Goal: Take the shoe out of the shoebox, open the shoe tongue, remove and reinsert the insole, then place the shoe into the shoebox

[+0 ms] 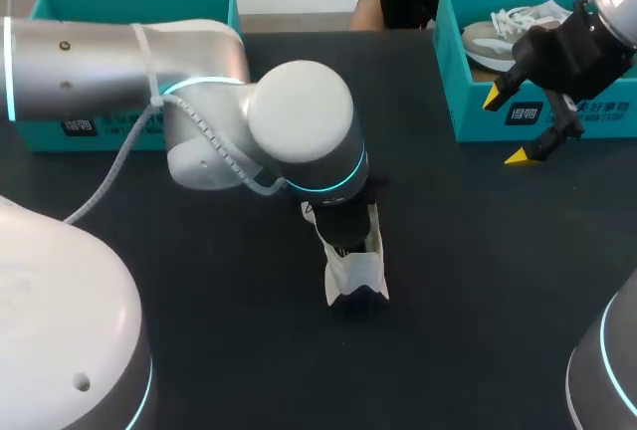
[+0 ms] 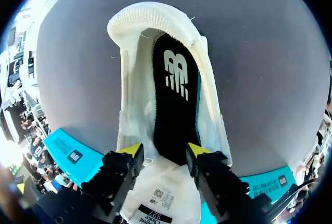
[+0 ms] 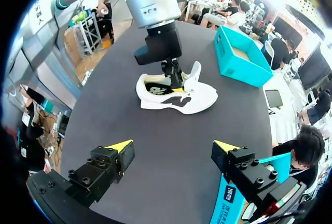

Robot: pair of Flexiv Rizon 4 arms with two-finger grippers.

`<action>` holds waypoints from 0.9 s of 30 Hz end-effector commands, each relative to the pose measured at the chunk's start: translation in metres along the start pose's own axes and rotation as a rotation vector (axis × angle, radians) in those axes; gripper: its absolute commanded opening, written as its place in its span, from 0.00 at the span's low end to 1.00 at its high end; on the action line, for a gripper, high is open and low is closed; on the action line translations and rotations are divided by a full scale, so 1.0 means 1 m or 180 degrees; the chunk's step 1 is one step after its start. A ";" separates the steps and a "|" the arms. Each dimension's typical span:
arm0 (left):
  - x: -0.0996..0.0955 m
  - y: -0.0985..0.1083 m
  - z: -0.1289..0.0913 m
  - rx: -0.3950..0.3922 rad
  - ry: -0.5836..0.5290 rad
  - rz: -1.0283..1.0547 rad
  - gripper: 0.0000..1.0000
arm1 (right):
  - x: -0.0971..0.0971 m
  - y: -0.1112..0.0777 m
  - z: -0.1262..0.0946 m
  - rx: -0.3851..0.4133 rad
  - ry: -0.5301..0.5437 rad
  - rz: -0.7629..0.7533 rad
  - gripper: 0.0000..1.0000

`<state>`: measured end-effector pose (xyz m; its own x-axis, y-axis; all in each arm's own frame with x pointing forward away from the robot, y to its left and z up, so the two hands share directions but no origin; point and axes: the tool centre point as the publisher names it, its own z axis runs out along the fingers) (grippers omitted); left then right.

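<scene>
The shoe [image 1: 356,271] lies mid-table. The left gripper [image 2: 164,151] stands spread astride the insole [image 2: 174,105], seemingly not yet nipping it. Close on the insole's edge alone, clear of the lining, then lift slowly. The right gripper [image 1: 506,127] hangs spread.

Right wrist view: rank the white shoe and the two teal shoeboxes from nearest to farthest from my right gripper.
1. near teal shoebox: right beside the right gripper, against one finger.
2. white shoe: ahead of the gripper, in the middle of the table.
3. far teal shoebox: beyond the shoe and off to one side, near the table's far edge.
</scene>
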<state>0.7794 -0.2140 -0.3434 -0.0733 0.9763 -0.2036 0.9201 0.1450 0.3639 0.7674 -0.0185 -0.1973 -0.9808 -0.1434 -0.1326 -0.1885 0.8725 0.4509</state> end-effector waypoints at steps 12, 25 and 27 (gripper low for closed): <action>0.012 -0.006 0.019 0.0054 0.0140 0.0012 1.00 | -0.001 0.000 0.001 0.0005 0.0004 0.0002 1.00; 0.010 0.007 -0.005 0.0116 0.0131 0.0210 1.00 | -0.001 0.000 0.001 0.0005 0.0004 0.0002 1.00; 0.009 0.011 -0.012 0.0141 0.0128 0.0243 1.00 | -0.001 0.000 0.001 0.0005 0.0004 0.0002 1.00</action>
<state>0.7825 -0.2078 -0.3441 -0.0210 0.9895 -0.1431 0.9348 0.0702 0.3481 0.7674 -0.0185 -0.1973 -0.9808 -0.1433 -0.1325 -0.1884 0.8725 0.4509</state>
